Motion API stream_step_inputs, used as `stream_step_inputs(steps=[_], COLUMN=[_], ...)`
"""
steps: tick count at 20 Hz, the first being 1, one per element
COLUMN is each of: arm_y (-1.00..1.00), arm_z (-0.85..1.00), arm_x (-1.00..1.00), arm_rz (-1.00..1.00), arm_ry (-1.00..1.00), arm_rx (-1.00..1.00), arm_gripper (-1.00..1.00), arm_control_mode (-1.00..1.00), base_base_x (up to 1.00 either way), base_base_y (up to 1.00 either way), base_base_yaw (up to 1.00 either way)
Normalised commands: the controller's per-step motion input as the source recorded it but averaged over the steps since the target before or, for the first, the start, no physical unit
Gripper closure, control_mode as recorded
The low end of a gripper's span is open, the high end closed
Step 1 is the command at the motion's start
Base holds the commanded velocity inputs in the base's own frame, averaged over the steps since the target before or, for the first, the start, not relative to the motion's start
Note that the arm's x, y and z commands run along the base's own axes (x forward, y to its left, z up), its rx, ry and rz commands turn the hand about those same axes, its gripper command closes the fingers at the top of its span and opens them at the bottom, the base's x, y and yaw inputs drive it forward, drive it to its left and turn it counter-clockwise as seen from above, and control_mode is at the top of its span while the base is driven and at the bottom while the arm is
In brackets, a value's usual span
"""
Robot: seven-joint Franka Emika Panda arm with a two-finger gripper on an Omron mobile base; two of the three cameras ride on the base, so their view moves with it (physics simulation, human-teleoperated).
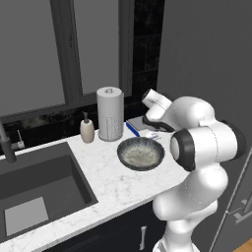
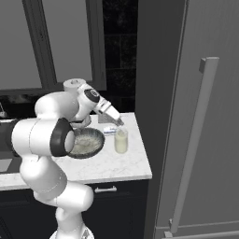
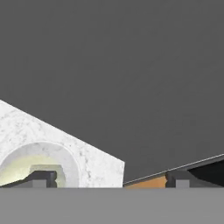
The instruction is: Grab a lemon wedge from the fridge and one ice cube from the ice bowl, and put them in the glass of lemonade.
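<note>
The hand (image 2: 120, 123) hangs just above the rim of the glass of lemonade (image 2: 121, 142), which stands on the white marble bench (image 2: 112, 165) near its right end, close to the fridge (image 2: 196, 116). In the hand view its two dark fingertips (image 3: 41, 178) sit far apart, one over the glass mouth and the other out past the bench edge, so the hand is spread wide with nothing visible between the tips. That same view cuts the glass (image 3: 39, 164) off at the bottom, showing only an arc of its rim and pale yellow liquid inside; whether anything floats in it cannot be made out.

The ice bowl (image 1: 141, 153) rests on the bench just left of the glass, with pale speckled contents. In the right base view the arm's elbow covers the bowl's left part (image 2: 91, 142). In the left base view the arm's big white joints hide the glass and part of the hand.

The fridge door is shut, its long bar handle (image 2: 193, 140) upright, so the interior and any lemon wedge inside stay hidden.

Behind the bowl stand a paper-towel roll (image 1: 110, 113) and a beige soap bottle (image 1: 87, 129). A flat blue-edged item (image 1: 138, 125) lies by the roll, half masked by the arm and too small to identify. The dark sink (image 1: 39, 187) fills the bench's left side.
</note>
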Motion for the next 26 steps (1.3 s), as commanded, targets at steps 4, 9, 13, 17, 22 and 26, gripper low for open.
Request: stream_step_inputs(steps=[4, 9, 13, 17, 22, 26], arm_y=[0.25, 0.40, 0.27, 0.34, 0.53, 0.58], arm_z=[0.13, 0.00, 0.00, 0.01, 0.08, 0.09], arm_x=[-0.40, -0.93, -0.72, -0.34, -0.16, -0.12], arm_rz=[-0.15, 0.05, 0.44, 0.60, 0.61, 0.57], arm_ry=[-0.22, -0.26, -0.17, -0.05, 0.00, 0.00], arm_rx=[0.09, 0.16, 0.15, 0.16, 0.12, 0.11], arm_gripper=[-1.00, -1.00, -1.00, -1.00, -1.00, -1.00], arm_control_mode=[-1.00, -1.00, -1.00, -1.00, -1.00, -1.00], base_base_x=[0.00, 0.00, 0.00, 0.00, 0.00, 0.00], base_base_y=[0.00, 0.00, 0.00, 0.00, 0.00, 0.00], base_base_yaw=[0.00, 0.00, 0.00, 0.00, 0.00, 0.00])
